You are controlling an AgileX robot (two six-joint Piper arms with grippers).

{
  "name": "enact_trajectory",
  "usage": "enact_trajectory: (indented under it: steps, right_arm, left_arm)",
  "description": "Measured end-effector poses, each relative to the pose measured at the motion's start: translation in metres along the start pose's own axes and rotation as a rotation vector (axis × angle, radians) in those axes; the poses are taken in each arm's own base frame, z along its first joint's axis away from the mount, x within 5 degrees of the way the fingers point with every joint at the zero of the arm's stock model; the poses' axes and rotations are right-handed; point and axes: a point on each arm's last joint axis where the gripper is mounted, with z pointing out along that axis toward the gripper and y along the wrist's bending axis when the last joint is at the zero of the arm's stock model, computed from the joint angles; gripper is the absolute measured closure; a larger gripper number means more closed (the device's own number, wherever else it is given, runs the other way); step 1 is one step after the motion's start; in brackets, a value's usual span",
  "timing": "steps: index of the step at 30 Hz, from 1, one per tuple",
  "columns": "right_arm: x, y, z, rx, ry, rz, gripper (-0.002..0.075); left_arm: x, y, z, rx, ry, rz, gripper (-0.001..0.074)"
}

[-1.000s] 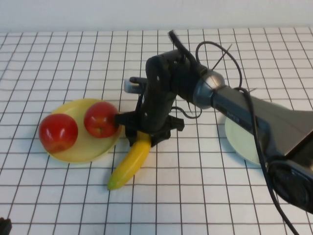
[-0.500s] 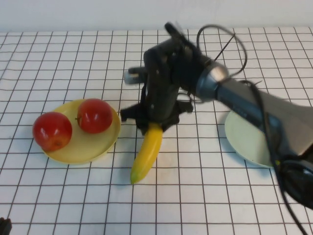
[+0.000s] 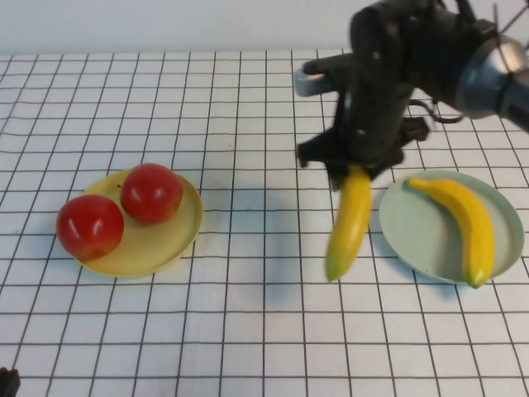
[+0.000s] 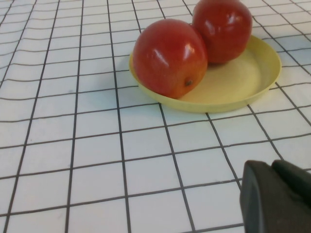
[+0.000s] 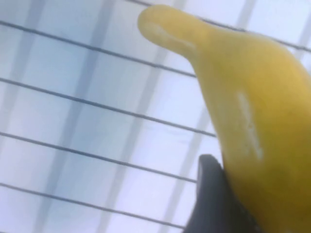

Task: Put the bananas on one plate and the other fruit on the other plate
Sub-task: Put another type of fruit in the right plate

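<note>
My right gripper [image 3: 357, 172] is shut on a yellow banana [image 3: 349, 222] and holds it hanging tip down above the table, just left of the pale blue-green plate [image 3: 413, 240]. The banana fills the right wrist view [image 5: 252, 107], pressed against a dark finger [image 5: 214, 199]. A second banana [image 3: 463, 219] lies on the blue-green plate. Two red apples [image 3: 151, 193] [image 3: 89, 226] sit on the pale yellow plate [image 3: 165, 248] at the left; they also show in the left wrist view [image 4: 170, 56] [image 4: 223, 26]. My left gripper [image 4: 277, 199] sits low near the table's front left, its fingers together and empty.
The table is covered by a white cloth with a black grid [image 3: 248, 331]. The right arm's dark body and cables [image 3: 430, 50] reach in from the right above the blue-green plate. A pale wall runs along the far edge.
My right gripper has carried the banana to the right, from beside the yellow plate to the blue-green plate's left edge. The arm no longer hides that plate and its banana.
</note>
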Motion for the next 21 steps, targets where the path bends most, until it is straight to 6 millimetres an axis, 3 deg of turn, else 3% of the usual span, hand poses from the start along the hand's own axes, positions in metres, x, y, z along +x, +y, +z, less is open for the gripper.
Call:
enact_trajectory:
  steps: [10,15,21]
  right_arm:
    - [0.012,-0.079,0.026,0.081,0.124,-0.022,0.0391]
    - [0.016,-0.092,0.033,0.099,0.155,-0.07,0.039]
    - [0.02,-0.096,0.038,0.125,0.179,-0.093,0.0325]
  left_arm:
    - [0.0,0.0,0.0,0.0,0.0,0.0,0.0734]
    - [0.0,0.0,0.0,0.0,0.0,0.0,0.0734]
    - [0.0,0.0,0.0,0.0,0.0,0.0,0.0734]
